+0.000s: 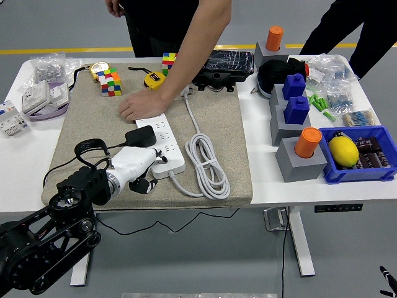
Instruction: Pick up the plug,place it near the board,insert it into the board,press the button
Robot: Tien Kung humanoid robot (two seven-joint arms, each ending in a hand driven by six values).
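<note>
The left hand (138,166) reaches in from the near left over a tan mat (93,124) on the white table (273,174). Its black fingers are curled down against the near end of a white board (162,141), with nothing clearly gripped between them; whether a fingertip rests on the button cannot be told. The black plug (140,136) sits at the left edge of the board, just far of the hand, and looks seated in a socket, though the contact is partly hidden. A black cord (90,146) runs from the plug toward the left across the mat, behind the wrist.

The board lies lengthwise near to far on the mat. A person at the far side presses a hand (141,105) flat on the board's far end, arm slanting up to the right. The board's own white cable (205,158) runs along its right side and lies coiled on the mat, ending at a white connector by the person's forearm.

On the far part of the mat are a colour cube (110,82), a yellow tape measure (99,69) and a second one (153,79). A black case (228,65) sits at the far edge. To the right stand grey blocks carrying blue pegs (295,99) and orange cylinders (307,142), and a blue bin (384,171) holding a lemon (343,149). At the left edge lie white parts and bags (46,67)
</note>
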